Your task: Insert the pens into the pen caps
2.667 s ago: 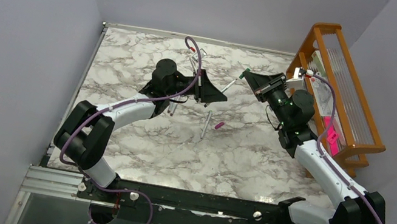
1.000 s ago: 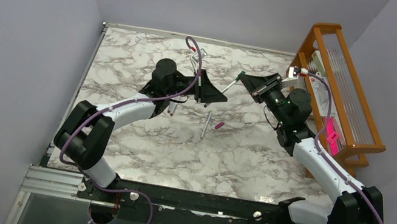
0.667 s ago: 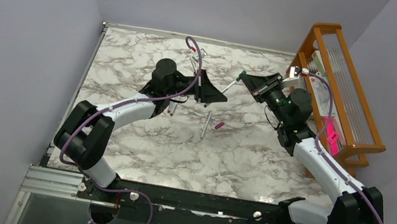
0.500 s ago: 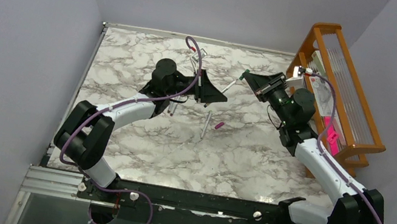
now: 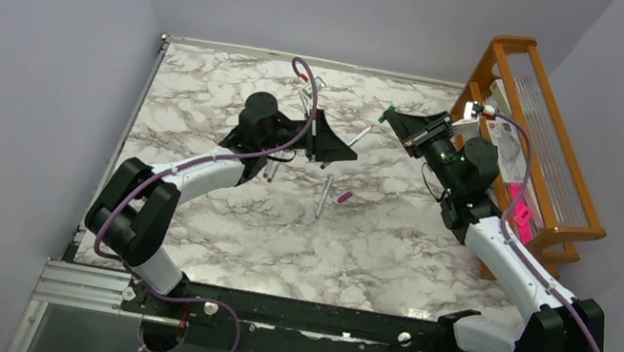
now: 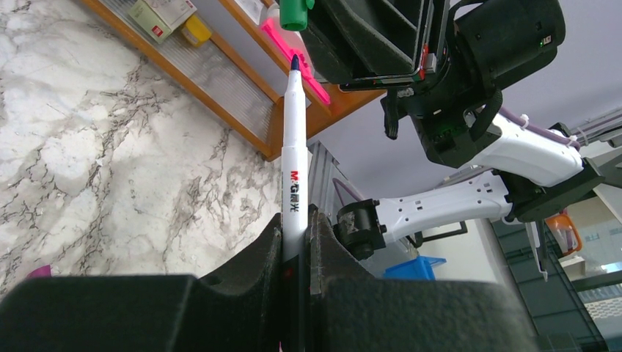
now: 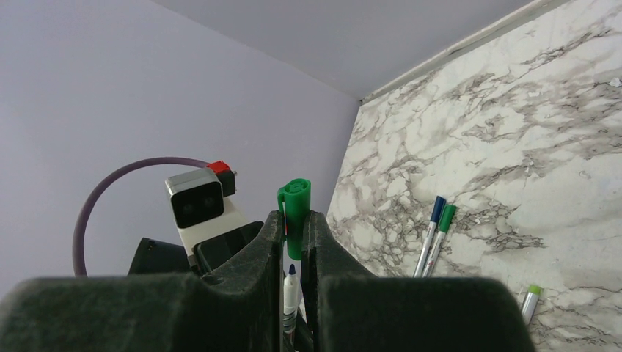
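Top external view: on the marble surface (image 5: pixel 214 217) the left arm (image 5: pixel 203 167) has stayed put, its jaws clamped on a white pen (image 5: pixel 360 133) aimed at the right arm (image 5: pixel 507 254). That arm has drawn back slightly toward the wooden rack (image 5: pixel 568 183), jaws clamped on the green cap (image 5: pixel 385 113), which seems just clear of the pen's tip. A magenta cap (image 5: pixel 344 197) lies beside a second pen (image 5: pixel 323 195)
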Robot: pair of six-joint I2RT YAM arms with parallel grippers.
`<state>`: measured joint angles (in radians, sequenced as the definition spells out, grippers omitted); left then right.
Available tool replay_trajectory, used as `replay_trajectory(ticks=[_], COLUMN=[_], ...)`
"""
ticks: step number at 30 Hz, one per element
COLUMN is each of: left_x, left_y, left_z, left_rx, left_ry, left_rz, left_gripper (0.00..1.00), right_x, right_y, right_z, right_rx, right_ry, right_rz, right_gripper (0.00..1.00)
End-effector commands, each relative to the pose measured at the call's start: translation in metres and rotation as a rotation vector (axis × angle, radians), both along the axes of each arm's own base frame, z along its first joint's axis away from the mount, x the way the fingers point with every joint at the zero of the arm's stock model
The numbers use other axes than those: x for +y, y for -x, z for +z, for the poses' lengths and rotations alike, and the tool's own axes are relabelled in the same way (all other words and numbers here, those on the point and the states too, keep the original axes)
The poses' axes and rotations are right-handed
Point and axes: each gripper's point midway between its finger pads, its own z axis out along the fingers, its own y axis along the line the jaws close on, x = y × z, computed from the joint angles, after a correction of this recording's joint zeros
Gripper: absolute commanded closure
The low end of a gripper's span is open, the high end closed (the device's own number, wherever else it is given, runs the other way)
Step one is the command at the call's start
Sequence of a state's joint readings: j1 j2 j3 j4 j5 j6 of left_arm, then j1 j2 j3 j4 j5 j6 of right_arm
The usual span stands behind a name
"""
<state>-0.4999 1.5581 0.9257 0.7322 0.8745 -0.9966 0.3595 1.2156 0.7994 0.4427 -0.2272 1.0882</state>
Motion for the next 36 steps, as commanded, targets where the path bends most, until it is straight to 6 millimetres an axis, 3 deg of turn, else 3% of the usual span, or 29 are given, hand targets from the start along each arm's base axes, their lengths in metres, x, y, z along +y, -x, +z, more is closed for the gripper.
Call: replay_trajectory(ticks=[1,20,36], left_x=[-0.004,-0.004,-0.005], left_y=[0.002,0.001,0.001], left_z=[0.017,0.018,0.020], left_rx=[-0.071,-0.068,-0.068], left_ry=[0.028,0.031,0.032], left_rz=[-0.030,-0.028,-0.032], left_gripper=[1.00,1.00,1.00], right_x=[0.002,0.007,0.010], right_y=[0.003,0.008,0.006], right_z=[0.014,-0.002,-0.002], right_rx=[-0.039,-0.020,-0.024], right_ry=[-0.027,-0.019,-0.024], right_rz=[0.023,0.065,0.074], right_gripper=[0.99,0.99,0.99])
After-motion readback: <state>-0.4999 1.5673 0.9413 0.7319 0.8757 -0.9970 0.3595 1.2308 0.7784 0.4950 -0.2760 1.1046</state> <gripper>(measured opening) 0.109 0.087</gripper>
